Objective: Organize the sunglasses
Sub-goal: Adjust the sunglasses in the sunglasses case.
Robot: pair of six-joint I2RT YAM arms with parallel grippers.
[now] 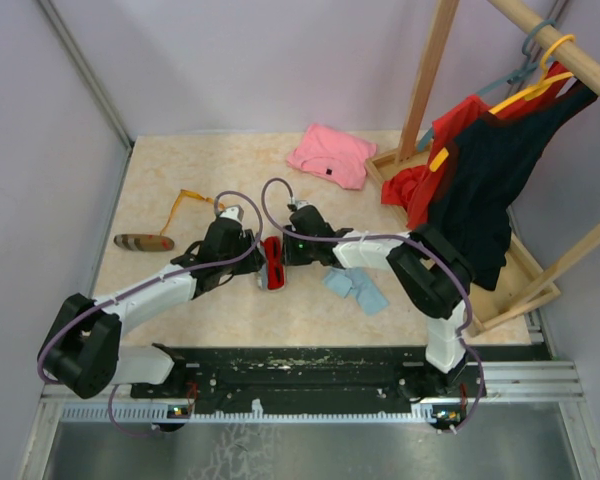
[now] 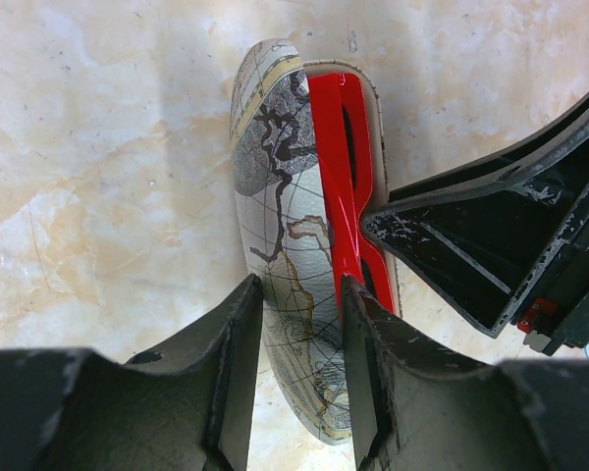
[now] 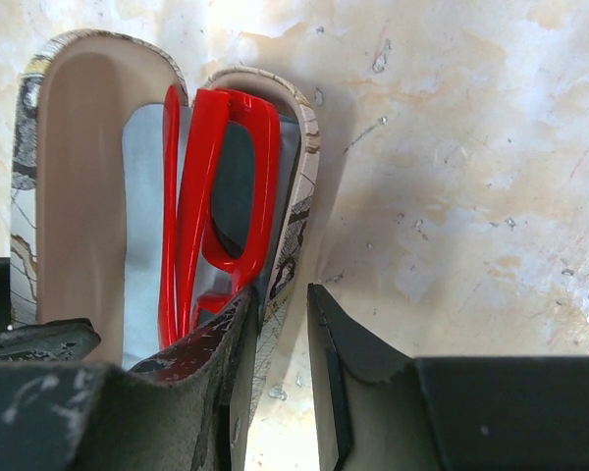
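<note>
The red sunglasses (image 1: 273, 262) lie folded inside an open map-patterned case (image 2: 285, 196) at the table's middle; their dark lenses show in the right wrist view (image 3: 221, 186). My left gripper (image 2: 301, 285) is shut on the case's domed lid from the left side. My right gripper (image 3: 280, 294) straddles the case's right wall (image 3: 299, 186), one finger inside beside the red frame, the other outside with a gap of table showing. The orange-amber sunglasses (image 1: 193, 199) lie unfolded on the table farther back on the left, apart from both grippers.
A brown oblong case (image 1: 143, 242) lies at the left. Light blue cloths (image 1: 357, 288) sit right of the grippers. A pink shirt (image 1: 332, 155) lies at the back. A wooden clothes rack (image 1: 425, 80) with hanging red and black garments fills the right side.
</note>
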